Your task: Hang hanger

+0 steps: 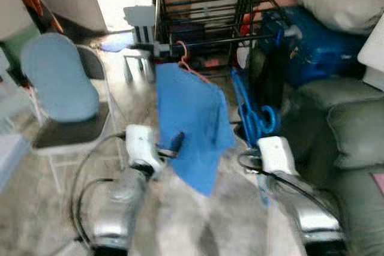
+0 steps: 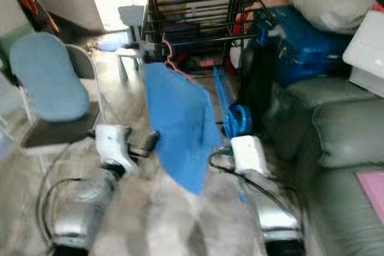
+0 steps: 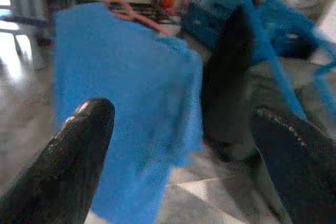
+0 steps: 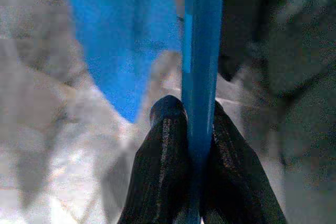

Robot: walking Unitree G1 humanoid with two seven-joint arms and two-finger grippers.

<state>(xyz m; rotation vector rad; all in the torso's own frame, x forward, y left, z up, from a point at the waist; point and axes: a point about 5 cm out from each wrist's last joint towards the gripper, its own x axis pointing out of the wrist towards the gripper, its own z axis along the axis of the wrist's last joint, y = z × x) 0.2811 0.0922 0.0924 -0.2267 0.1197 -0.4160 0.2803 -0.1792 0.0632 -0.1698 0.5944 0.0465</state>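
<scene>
A pink hanger hooks on the front rail of a black wire rack, and a blue cloth hangs from it. To the right of the cloth a blue hanger stands upright below the rack. My right gripper is shut on that hanger's blue bar. My left gripper is open just in front of the cloth, with nothing between its fingers; one black finger touches or nearly touches the cloth's left edge.
A folding chair with a blue cushion stands on the left. A grey-green sofa fills the right, with a blue bag and a white pillow on it. A small white stool sits beside the rack.
</scene>
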